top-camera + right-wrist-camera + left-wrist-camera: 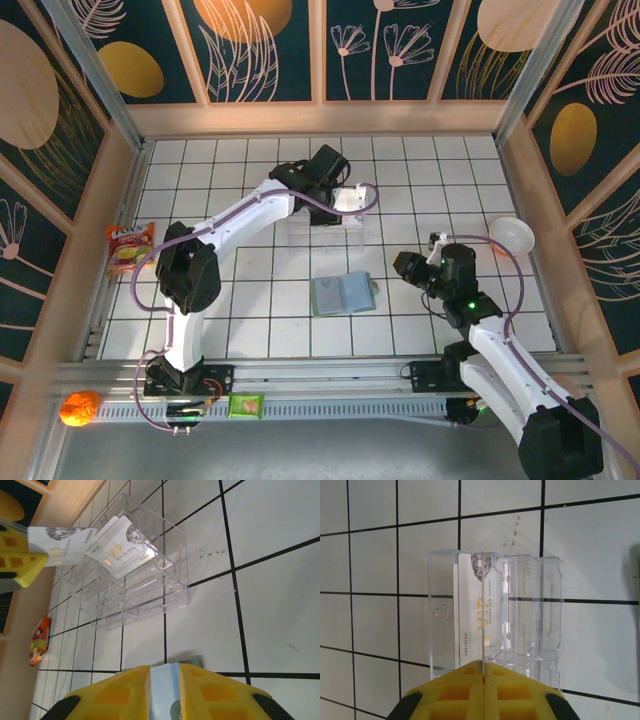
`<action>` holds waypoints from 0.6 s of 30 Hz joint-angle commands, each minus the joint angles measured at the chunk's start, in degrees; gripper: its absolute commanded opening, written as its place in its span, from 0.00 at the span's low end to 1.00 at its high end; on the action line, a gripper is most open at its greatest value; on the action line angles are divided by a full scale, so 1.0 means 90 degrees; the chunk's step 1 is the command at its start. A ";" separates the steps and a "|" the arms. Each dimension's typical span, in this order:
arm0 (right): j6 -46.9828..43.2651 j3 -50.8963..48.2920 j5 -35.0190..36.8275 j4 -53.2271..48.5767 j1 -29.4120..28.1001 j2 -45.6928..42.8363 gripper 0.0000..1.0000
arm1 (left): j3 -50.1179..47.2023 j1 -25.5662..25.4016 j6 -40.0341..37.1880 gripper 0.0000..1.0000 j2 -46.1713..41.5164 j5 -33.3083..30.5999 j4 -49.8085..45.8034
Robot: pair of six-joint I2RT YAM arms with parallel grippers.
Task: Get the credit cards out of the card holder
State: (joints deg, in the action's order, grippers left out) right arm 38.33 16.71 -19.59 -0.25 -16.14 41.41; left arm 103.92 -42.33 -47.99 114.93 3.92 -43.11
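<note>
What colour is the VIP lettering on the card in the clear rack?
Gold, on a white card; right wrist view.

Found grey-green card holder (342, 295) open at centre of tiled table (200, 190); noted left gripper (346, 207) over clear plastic rack (300, 232) beyond it, right gripper (404, 266) near holder's right edge, white bowl (512, 236) further right

Left arm (240, 215) reaches toward the table's (260, 330) far edge, its fingers (455, 692) pinching a card (62, 544); right arm (490, 340) bent, fingers (115, 692) slightly apart.
</note>
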 commanded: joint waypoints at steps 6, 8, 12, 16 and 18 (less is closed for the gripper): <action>0.0045 0.0015 0.0068 0.0053 0.0058 -0.0001 0.23 | 0.0046 0.0023 0.0016 0.00 0.0225 -0.0101 0.0262; 0.0043 0.0018 0.0058 0.0078 0.0055 0.0017 0.22 | 0.0031 0.0021 0.0031 0.00 0.0252 -0.0105 0.0314; 0.0047 0.0023 0.0039 0.0106 0.0065 0.0074 0.23 | -0.0011 0.0022 0.0067 0.00 0.0324 -0.0137 0.0404; 0.0048 0.0001 0.0019 0.0146 0.0065 0.0104 0.23 | -0.0098 0.0021 0.0059 0.00 0.0333 -0.0196 0.0497; 0.0053 -0.0008 0.0021 0.0150 0.0074 0.0116 0.22 | -0.0163 0.0021 0.0063 0.00 0.0310 -0.0214 0.0546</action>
State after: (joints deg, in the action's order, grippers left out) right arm 38.30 16.71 -19.59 -0.23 -16.05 42.19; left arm 103.46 -42.22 -47.77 116.88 2.39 -39.09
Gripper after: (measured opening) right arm 0.226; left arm 0.043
